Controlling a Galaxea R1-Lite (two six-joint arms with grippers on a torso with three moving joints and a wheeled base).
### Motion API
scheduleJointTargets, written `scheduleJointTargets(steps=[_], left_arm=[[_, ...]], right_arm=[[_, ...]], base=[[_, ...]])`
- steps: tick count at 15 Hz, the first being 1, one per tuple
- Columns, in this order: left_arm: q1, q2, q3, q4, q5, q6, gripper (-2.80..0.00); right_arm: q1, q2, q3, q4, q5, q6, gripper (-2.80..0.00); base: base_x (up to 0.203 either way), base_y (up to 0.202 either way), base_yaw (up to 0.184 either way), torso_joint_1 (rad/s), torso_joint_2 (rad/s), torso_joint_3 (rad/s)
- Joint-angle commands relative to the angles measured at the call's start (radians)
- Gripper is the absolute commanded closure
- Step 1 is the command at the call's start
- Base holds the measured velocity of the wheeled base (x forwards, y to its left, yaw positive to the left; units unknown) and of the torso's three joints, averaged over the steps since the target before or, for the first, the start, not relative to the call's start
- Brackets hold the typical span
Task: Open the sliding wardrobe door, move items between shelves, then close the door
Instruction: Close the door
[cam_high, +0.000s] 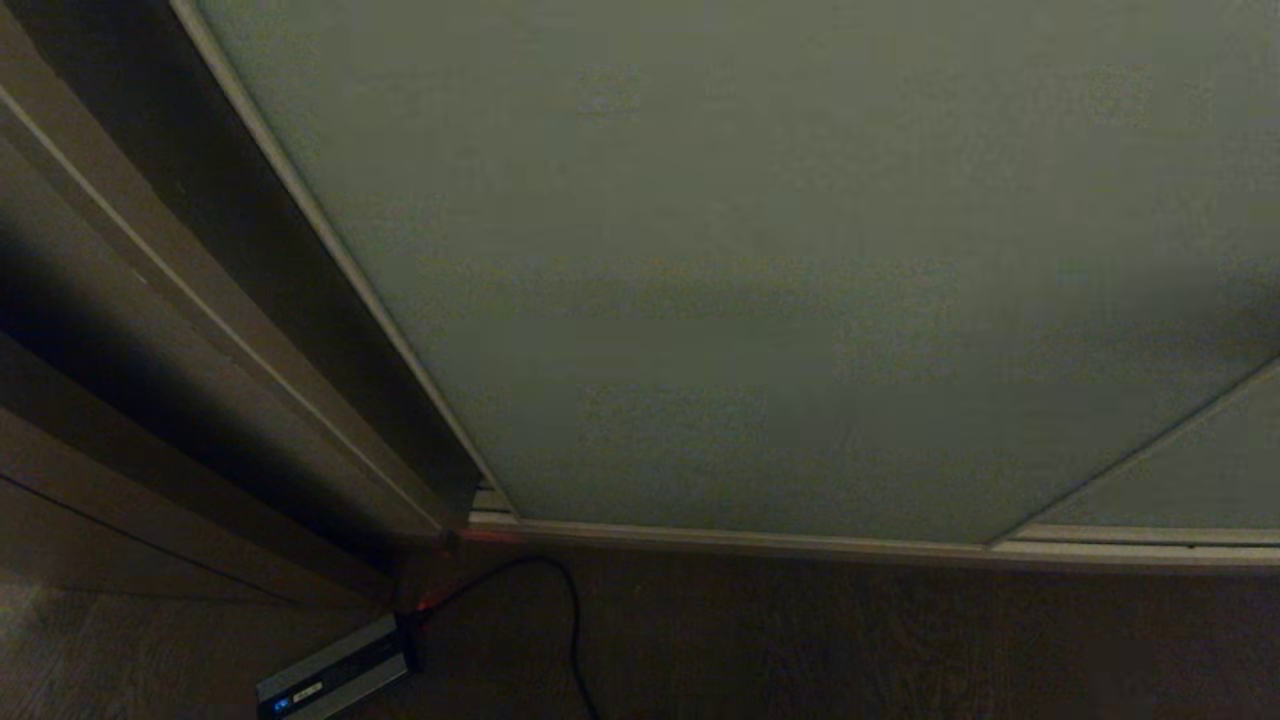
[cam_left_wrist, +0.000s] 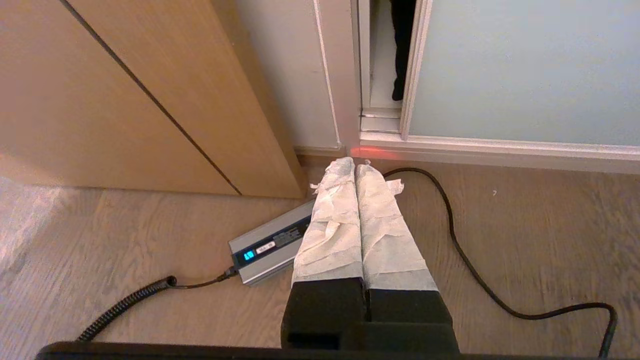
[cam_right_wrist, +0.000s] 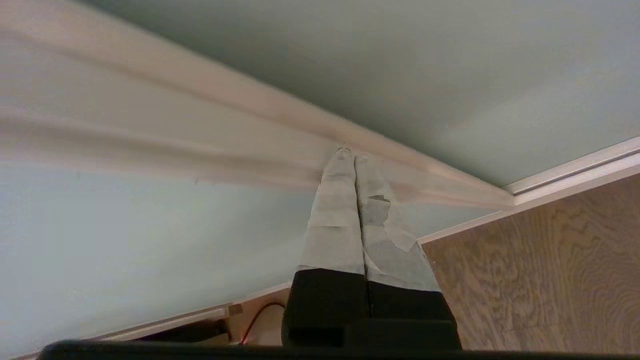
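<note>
Facing: I see the sliding wardrobe door (cam_high: 760, 260) filling my head view, a narrow gap at its left edge
Right end effector (cam_right_wrist: 354, 154): fingers pressed together, tips at the door's pale rim
Left end effector (cam_left_wrist: 354, 165): closed, empty, above the floor (cam_left_wrist: 525, 225) near a grey power box (cam_left_wrist: 267, 245)

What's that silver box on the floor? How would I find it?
Start at the big grey-green wardrobe door and drop to its lower corner, where the wooden floor starts. The silver box lies there flat, beside the left gripper. It alone has a small blue lit screen, with black cables near it.
</note>
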Motion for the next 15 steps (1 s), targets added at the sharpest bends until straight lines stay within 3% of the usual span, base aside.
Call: scheduleJointTargets(steps=[1, 8, 15], left_arm=[[0.0, 0.001, 0.0, 0.0, 0.001, 0.0, 0.0], [0.0, 0.001, 0.0, 0.0, 0.001, 0.0, 0.0], [0.0, 0.001, 0.0, 0.0, 0.001, 0.0, 0.0]], right_arm=[[0.008, -0.027, 0.015, 0.0, 0.007, 0.003, 0.0], [0.057, -0.085, 0.083, 0.0, 0.007, 0.001, 0.0], [0.048, -0.137, 0.106, 0.0, -0.001, -0.004, 0.0]], base=[[0.0, 0.0, 0.0, 0.0, 0.0, 0.0], [0.0, 0.0, 0.0, 0.0, 0.0, 0.0], [0.0, 0.0, 0.0, 0.0, 0.0, 0.0]])
